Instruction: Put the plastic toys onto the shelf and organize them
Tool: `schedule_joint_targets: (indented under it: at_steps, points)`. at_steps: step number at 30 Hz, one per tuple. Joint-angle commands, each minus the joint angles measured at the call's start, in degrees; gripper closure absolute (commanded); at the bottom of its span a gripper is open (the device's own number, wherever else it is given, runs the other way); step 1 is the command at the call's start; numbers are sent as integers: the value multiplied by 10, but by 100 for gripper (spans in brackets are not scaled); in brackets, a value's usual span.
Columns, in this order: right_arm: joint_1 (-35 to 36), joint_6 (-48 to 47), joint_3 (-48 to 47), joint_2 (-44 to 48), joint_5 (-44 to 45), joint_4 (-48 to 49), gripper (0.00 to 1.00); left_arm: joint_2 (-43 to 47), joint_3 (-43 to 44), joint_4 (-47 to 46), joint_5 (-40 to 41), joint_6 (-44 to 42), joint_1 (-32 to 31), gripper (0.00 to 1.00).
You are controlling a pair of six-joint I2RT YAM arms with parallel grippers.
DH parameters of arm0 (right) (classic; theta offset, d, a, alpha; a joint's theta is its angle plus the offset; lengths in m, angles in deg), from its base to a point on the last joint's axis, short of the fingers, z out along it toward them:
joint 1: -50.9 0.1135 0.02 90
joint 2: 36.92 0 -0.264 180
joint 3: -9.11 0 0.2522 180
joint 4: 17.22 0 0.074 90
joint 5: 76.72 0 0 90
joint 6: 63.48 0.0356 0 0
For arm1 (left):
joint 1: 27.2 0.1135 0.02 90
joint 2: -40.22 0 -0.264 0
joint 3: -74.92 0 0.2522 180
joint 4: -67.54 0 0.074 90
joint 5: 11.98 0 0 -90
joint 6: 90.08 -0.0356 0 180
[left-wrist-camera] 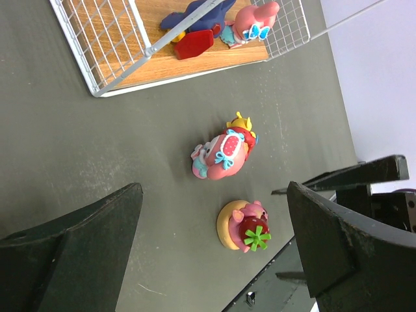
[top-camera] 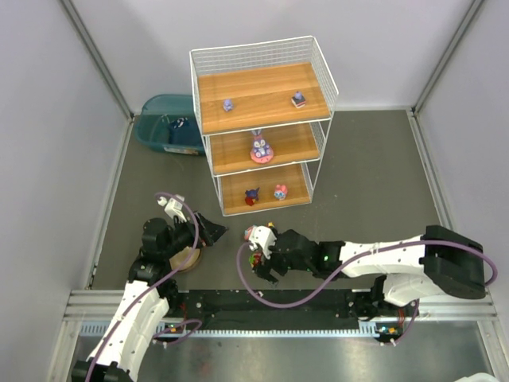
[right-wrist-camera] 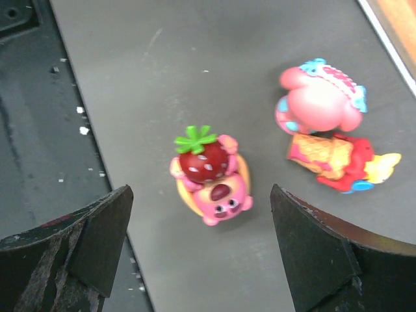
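The shelf [top-camera: 262, 94] stands in the upper middle of the top view, on the dark table [top-camera: 374, 175]; a teal bin [top-camera: 163, 127] is just beside it, to the left. On its top board are a small purple toy [top-camera: 227, 104] and a purple-blue toy with a dark and white base, well apart; on the middle board sits the bunny [top-camera: 260, 146]; on the lowest board a blue and red toy [top-camera: 252, 196] and a small pink toy [top-camera: 280, 191] stand near each other.

Three toys lie on the table in front of the shelf. In the centre of the right wrist view is the strawberry-topped toy [right-wrist-camera: 211, 179]; at the upper right a pink bow toy [right-wrist-camera: 318, 97] touches a red and orange toy [right-wrist-camera: 338, 159].

The right gripper [right-wrist-camera: 199, 195] is released; its fingers [right-wrist-camera: 84, 240] stand wide on either side of the strawberry-topped toy and do not touch it. The left gripper [left-wrist-camera: 214, 198] is also spread wide and grasps nothing; it points at the same three toys from the lower left.
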Motion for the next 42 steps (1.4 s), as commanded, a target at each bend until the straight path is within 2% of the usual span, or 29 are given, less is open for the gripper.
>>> schedule_joint_targets:
  at_steps: [1, 5, 10, 14, 19, 21, 22, 23, 24, 25, 26, 28, 29, 32, 35, 42]
  points:
    - [-34, -71, 5, 6, -29, 45, 13, -9, 4, 18, 14, -14, -1, 1]
    - [-62, -86, -8, -7, -81, 22, 14, -12, 3, 16, 15, -13, -2, 1]
    - [-66, -86, -27, -22, -95, -2, 16, -12, 5, 16, 17, -13, -1, 1]
    - [-66, -50, -56, -10, -112, -23, 18, -10, 5, 18, 14, -13, -2, 1]
    - [-60, 20, -63, 30, -103, -2, 19, -6, 5, 24, 14, -14, -1, 1]
    - [-54, 78, -85, 34, -35, -15, 19, -5, 3, 24, 14, -14, -1, 1]
    - [-45, 106, -100, 30, 12, -57, 19, -5, 3, 24, 13, -13, -1, 1]
    - [-42, 182, -149, 21, 98, -106, 19, -5, 3, 24, 13, -14, -1, 1]
    - [-41, 229, -184, -12, 138, -157, 20, -5, 2, 23, 13, -14, -1, 1]
    - [-41, 278, -222, -32, 170, -281, 20, -6, 1, 20, 13, -13, -1, 1]
    - [-37, 366, -294, -56, 213, -333, 20, -6, 1, 19, 12, -14, -1, 1]
    - [-29, 451, -350, -113, 242, -423, 18, -9, -1, 14, 12, -12, -2, 1]
    - [-15, 532, -380, -125, 259, -470, 17, -10, -2, 8, 10, -11, -1, 1]
    - [3, 652, -380, -154, 262, -483, 14, -14, -1, 5, 6, -10, -1, 1]
    - [13, 725, -371, -173, 272, -488, 13, -15, 4, 6, 4, -9, -1, 1]
    - [23, 777, -338, -179, 305, -505, 11, -14, 8, 10, 7, -14, -1, 1]
